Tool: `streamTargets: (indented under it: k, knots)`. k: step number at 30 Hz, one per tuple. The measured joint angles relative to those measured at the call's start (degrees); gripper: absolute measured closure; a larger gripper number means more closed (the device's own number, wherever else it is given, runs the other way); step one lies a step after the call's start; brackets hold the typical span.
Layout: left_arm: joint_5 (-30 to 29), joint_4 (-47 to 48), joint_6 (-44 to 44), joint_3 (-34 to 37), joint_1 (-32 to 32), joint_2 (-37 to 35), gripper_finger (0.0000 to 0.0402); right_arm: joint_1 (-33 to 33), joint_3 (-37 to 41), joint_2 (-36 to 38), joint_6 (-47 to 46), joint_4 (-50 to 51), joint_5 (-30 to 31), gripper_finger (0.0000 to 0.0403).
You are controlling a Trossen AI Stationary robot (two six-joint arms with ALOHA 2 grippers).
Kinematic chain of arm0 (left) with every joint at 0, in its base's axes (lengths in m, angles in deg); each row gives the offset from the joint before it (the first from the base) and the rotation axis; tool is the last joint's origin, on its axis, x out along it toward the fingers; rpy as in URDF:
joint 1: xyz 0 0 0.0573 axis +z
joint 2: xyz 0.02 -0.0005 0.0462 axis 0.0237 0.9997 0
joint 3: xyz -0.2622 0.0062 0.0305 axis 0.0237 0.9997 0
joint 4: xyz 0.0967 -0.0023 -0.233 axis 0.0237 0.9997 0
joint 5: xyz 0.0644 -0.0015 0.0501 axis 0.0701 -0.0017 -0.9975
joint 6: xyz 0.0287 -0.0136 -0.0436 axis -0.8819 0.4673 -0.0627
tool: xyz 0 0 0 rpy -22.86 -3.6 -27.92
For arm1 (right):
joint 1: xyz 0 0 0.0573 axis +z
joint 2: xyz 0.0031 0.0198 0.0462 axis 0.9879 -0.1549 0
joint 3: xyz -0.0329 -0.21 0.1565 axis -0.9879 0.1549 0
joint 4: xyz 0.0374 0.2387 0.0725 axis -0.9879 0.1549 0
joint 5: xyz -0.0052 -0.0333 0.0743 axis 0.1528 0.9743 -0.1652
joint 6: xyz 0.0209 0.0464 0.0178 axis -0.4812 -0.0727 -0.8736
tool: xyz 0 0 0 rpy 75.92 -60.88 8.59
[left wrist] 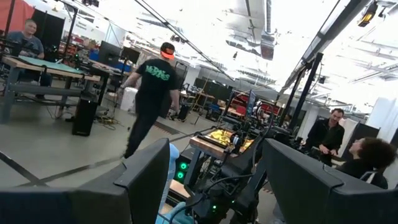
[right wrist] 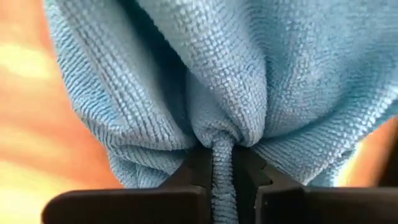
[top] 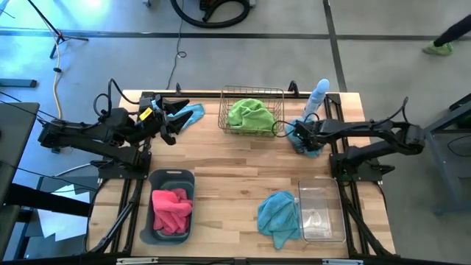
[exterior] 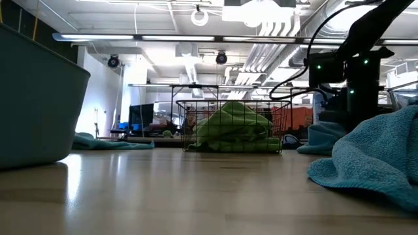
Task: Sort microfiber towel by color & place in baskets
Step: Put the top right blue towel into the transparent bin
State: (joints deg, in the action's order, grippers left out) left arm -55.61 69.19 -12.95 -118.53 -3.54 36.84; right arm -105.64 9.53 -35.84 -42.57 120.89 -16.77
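Note:
My right gripper is shut on a blue towel beside the pale blue spray bottle. My left gripper is open and points level across the far left corner, next to another blue towel lying flat there. A third blue towel lies bunched against the clear tub. The wire basket holds a green towel. The dark tub holds a pink towel. My right gripper pinches a gathered fold of the blue towel between its two fingers, and the cloth bunches out from the pinch on both sides. It points almost straight down at the towel. The towel's lower part rests on the table.
The spray bottle stands just beyond the right gripper, near the wire basket's right side. Bare wood lies across the table's middle between the wire basket and the two tubs. People show in the room beyond in the left wrist view.

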Motion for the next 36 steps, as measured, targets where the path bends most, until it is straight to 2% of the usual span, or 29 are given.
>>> streamTargets:
  k: [7,12,17,22,26,31,36]
  knots:
    - [0.00,0.00,0.00,0.00,-0.01,0.01,0.0156,-0.02,-4.61,8.30,6.12,7.15,0.09,0.0398]
    - [0.00,-0.01,0.02,0.00,-0.01,0.01,0.0156,-0.02,-11.54,15.77,8.80,11.68,0.85,0.0400]
    - [-0.04,0.00,0.02,0.00,-0.01,0.01,0.0156,-0.02,-20.67,21.08,14.01,13.61,-1.73,0.0401]
    - [-0.07,-0.01,0.04,0.00,-0.01,0.01,0.0156,-0.02,-29.43,22.85,18.83,14.40,-6.69,0.0402]
    - [-0.09,-0.02,0.04,0.00,-0.01,0.01,0.0156,1.28,-34.27,22.83,20.51,15.20,-8.01,0.0402]
    - [-1.11,-0.02,0.07,0.00,-0.01,-0.01,0.0156,4.87,-35.31,22.74,20.76,15.28,-8.61,0.0402]
    - [-1.73,-0.02,-0.30,0.00,0.01,0.01,0.0156,12.07,-35.31,22.65,21.21,13.25,-15.63,0.0402]
